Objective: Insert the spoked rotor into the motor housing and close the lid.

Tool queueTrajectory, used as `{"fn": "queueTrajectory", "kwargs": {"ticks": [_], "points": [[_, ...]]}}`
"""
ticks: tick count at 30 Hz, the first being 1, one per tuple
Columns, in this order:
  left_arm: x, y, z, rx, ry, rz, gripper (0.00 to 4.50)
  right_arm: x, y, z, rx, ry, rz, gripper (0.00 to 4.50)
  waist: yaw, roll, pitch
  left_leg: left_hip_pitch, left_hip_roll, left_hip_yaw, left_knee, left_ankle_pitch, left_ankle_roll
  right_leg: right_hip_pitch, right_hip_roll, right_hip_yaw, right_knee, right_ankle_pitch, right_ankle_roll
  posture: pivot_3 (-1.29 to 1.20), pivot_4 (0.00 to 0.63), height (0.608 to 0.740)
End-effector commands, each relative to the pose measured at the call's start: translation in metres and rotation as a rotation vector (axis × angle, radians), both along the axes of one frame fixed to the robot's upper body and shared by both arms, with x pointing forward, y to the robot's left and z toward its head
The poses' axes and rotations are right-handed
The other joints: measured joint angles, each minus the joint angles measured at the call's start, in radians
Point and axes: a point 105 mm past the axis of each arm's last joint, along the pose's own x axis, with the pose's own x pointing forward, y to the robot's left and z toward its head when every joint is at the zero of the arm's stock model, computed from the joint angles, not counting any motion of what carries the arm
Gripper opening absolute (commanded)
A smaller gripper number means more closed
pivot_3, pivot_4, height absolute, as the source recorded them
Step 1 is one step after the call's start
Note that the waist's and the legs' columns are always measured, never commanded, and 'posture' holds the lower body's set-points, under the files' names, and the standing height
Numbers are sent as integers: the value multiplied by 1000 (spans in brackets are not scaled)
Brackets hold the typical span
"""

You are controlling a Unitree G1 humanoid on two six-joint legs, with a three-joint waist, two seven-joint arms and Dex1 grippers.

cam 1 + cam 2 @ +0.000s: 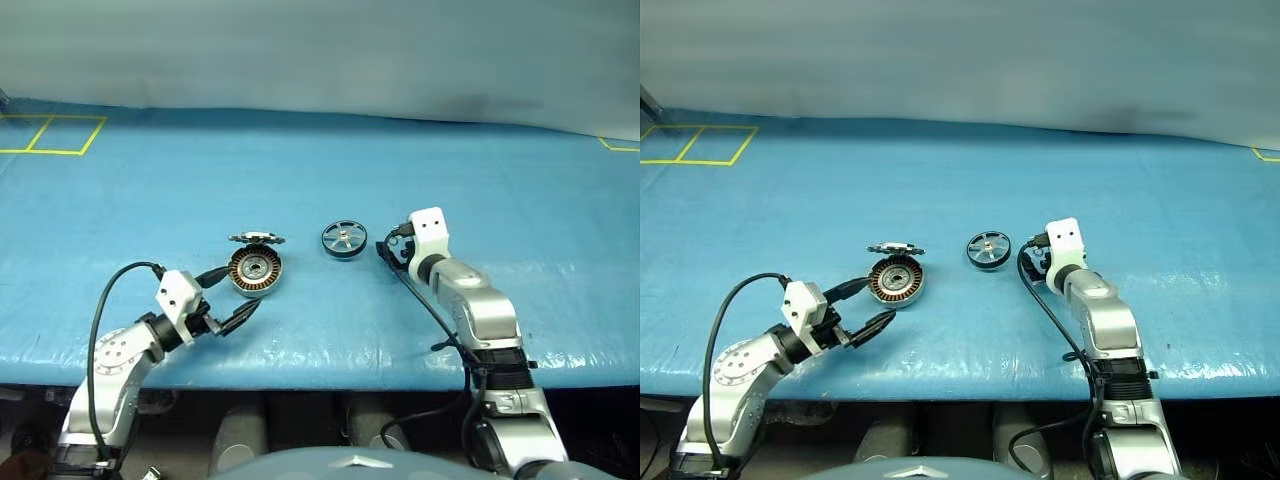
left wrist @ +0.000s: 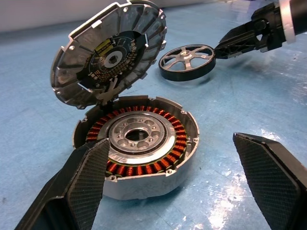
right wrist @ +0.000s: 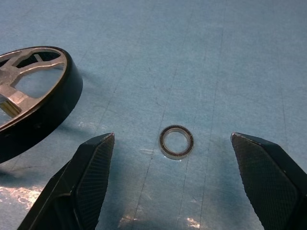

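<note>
Spoked rotor (image 1: 344,240) flat beside motor housing (image 1: 255,271), lid (image 1: 257,238) raised, both grippers' jaws spread, empty. Next: right gripper (image 1: 385,250) onto rotor rim.

In the right wrist view the spoked rotor (image 3: 33,96) runs off the picture's edge, so its hub and most spokes are cut away. A small metal ring (image 3: 176,142) lies on the worktop (image 3: 216,57) near the rotor; from the head views it is too small to make out. The left end effector (image 2: 177,182) has one finger (image 2: 86,177) covering part of the motor housing (image 2: 139,143) rim and windings.
</note>
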Motion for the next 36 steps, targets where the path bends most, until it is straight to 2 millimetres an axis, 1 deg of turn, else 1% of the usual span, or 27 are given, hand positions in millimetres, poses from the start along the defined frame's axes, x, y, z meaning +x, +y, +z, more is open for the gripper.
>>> {"fn": "queueTrajectory", "kwargs": {"ticks": [1,3,4,5,8,11,13,14,18,21,24,27,28,31,33,35,36], "points": [[-1,-2,8,4,-47,-27,4500,10,-5,10,28,-54,-33,4135,-1,0,0,0,0,1,0,0,0,0,0,1,0,0,0,0,150,740],[-1,-2,8,10,-51,-25,4500,10,-8,5,24,-31,-46,4135,-1,0,0,1,0,2,0,0,0,0,0,2,0,0,1,0,150,740],[-1,-2,8,11,-53,-22,4500,9,-9,4,26,-21,-50,3772,-1,0,0,2,0,2,0,0,1,1,0,3,0,0,1,0,150,740],[-1,-2,8,12,-53,-21,4500,9,-9,2,30,-9,-50,3575,-1,0,0,2,0,2,0,0,1,1,1,3,0,1,1,0,150,740],[-1,-2,8,13,-52,-22,4500,7,-8,-1,28,10,-44,2635,-1,0,0,3,0,4,0,0,1,1,1,5,0,1,1,0,150,740],[-2,-2,7,12,-50,-26,4500,5,-4,-2,35,18,-25,1608,-2,0,0,4,0,4,0,-1,2,1,1,5,0,1,1,0,150,740],[-2,-3,7,13,-48,-28,4500,4,-5,-4,51,32,-40,956,-2,0,0,4,0,4,0,-1,2,1,1,6,0,1,1,0,150,740],[-2,-3,7,13,-47,-28,4500,4,-5,-5,57,37,-45,739,-2,0,0,4,0,4,0,-1,2,1,1,6,0,1,1,0,150,740],[-3,-3,6,16,-43,-31,4500,2,-7,0,67,22,-42,736,-1,0,0,4,0,4,0,-1,2,2,1,6,0,1,1,0,150,740],[-4,-3,6,16,-42,-31,4500,-5,3,14,103,-2,39,736,-1,0,0,4,0,4,0,-1,2,1,1,6,0,1,1,0,150,740],[-7,-2,6,12,-39,-38,4500,-22,26,32,102,-13,240,736,-1,1,0,3,0,5,0,-2,3,1,1,7,0,1,1,0,150,740],[-9,-2,4,18,-37,-48,4500,-45,54,42,64,-23,471,736,-3,1,0,4,0,6,0,-2,4,1,1,8,0,1,1,0,150,740],[-10,-2,4,23,-37,-49,4500,-55,66,47,67,-35,562,736,-4,0,0,4,0,6,0,-2,4,1,1,8,0,1,1,0,150,740],[-10,1,1,40,-38,-38,4500,-73,94,57,69,-83,742,736,-4,0,0,4,1,6,0,-2,4,1,1,8,0,0,1,0,150,740],[-9,3,1,44,-44,-18,4500,-75,107,62,91,-120,780,736,-3,0,0,4,1,6,0,-2,4,0,1,8,0,0,1,0,150,740],[-6,8,2,53,-57,15,4500,-71,121,65,136,-172,786,736,-3,0,0,4,0,7,1,-2,4,1,1,8,-1,1,1,0,150,740],[-5,11,3,58,-68,36,4500,-67,126,64,116,-212,792,736,-3,-1,0,4,1,7,1,-2,4,0,1,8,-1,1,1,0,150,740]]}}
